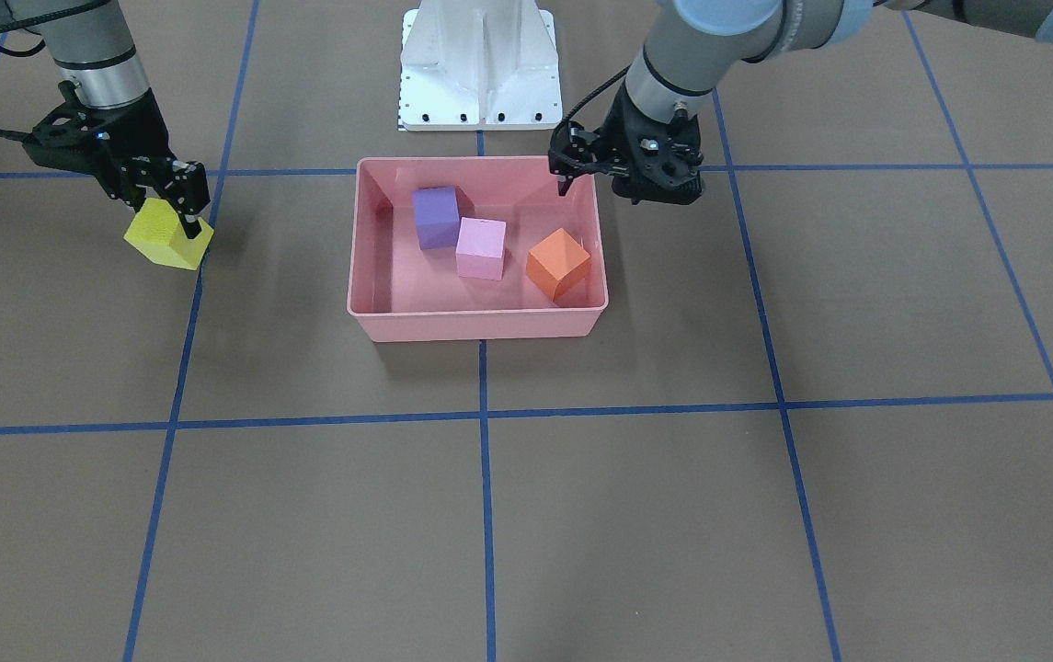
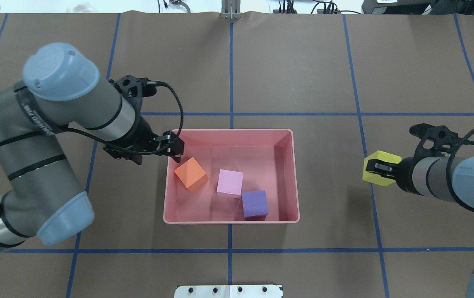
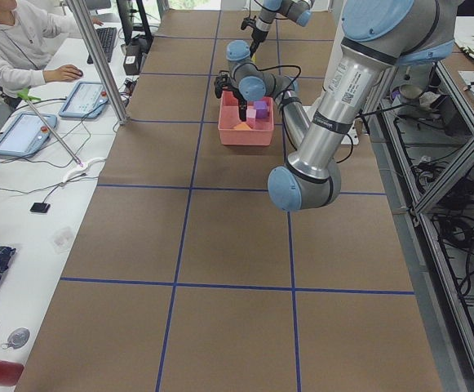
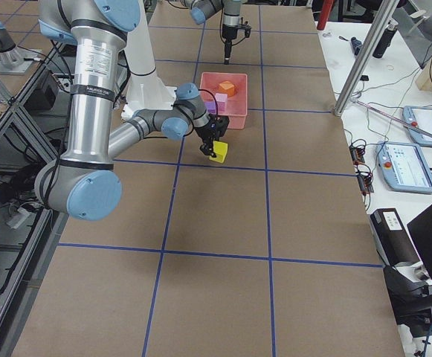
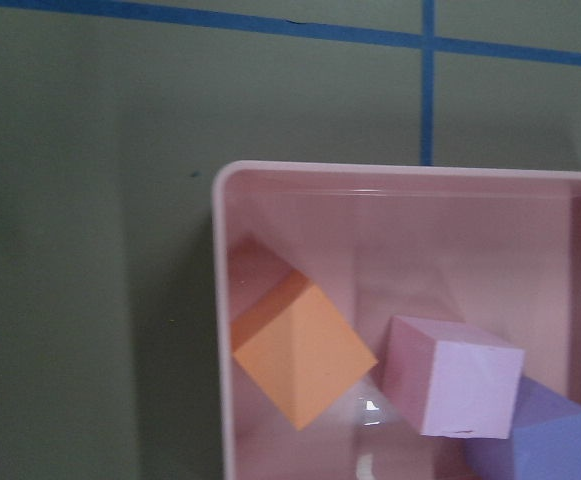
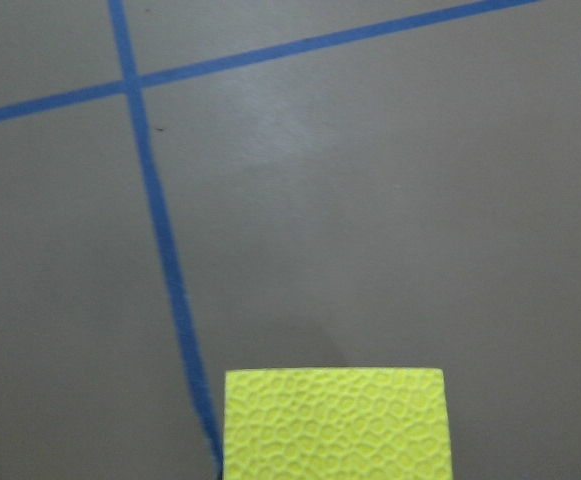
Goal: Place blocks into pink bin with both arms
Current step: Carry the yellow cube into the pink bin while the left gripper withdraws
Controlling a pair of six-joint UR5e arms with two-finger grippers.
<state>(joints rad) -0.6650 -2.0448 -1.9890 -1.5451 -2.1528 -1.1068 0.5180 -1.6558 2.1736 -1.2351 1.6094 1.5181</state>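
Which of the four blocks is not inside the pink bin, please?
The yellow block, held by the right gripper; the orange block, pink block and purple block lie inside the bin.

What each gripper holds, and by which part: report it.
Right gripper holds the yellow block by two opposite side faces. Left gripper holds nothing, over the pink bin's corner near the orange block.

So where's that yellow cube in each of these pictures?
Front-facing: yellow cube upper left, off the pink bin's left.
Overhead: cube far right of bin.
Exterior left: cannot find it.
Exterior right: cube centre, below bin.
Left wrist: absent.
Right wrist: cube bottom centre.
Shared landmark: the pink bin.
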